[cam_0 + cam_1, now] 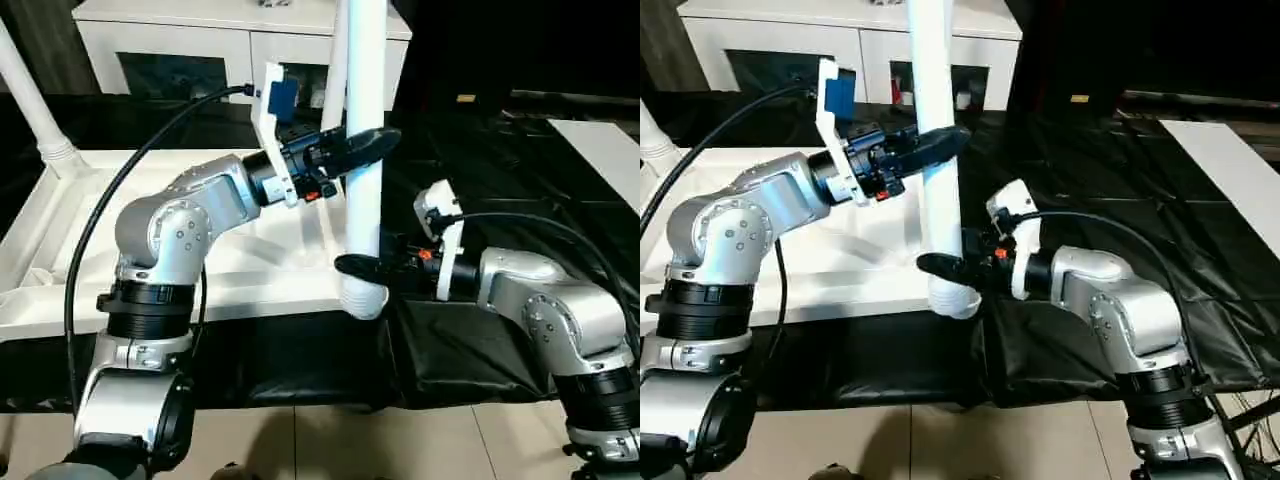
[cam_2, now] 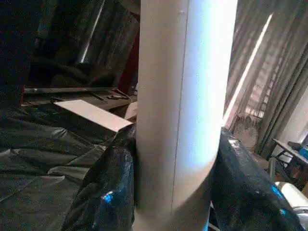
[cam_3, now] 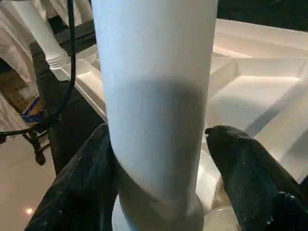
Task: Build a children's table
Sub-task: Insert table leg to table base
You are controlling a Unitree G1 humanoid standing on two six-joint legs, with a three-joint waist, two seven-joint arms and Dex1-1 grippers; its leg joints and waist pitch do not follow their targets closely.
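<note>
Left eye view: both claws clamp upright leg (image 1: 364, 150) at tabletop (image 1: 250, 270) corner

A white tapered tube leg (image 1: 364, 150) stands upright at the near right corner of the upturned white tabletop (image 1: 250, 262) — its collared lower end (image 1: 362, 298) at the corner's edge. Another leg (image 1: 35, 105) rises tilted from the far left corner socket (image 1: 62, 157) — ribbed underside facing up.

- White cabinet (image 1: 200, 40) with glass doors stands at rear.
- Black sheeting (image 1: 1120, 200) covers the work surface.
- Floor (image 1: 400, 440) of pale glossy tiles.
- Grey curtains (image 2: 279, 86) with daylight between.
</note>
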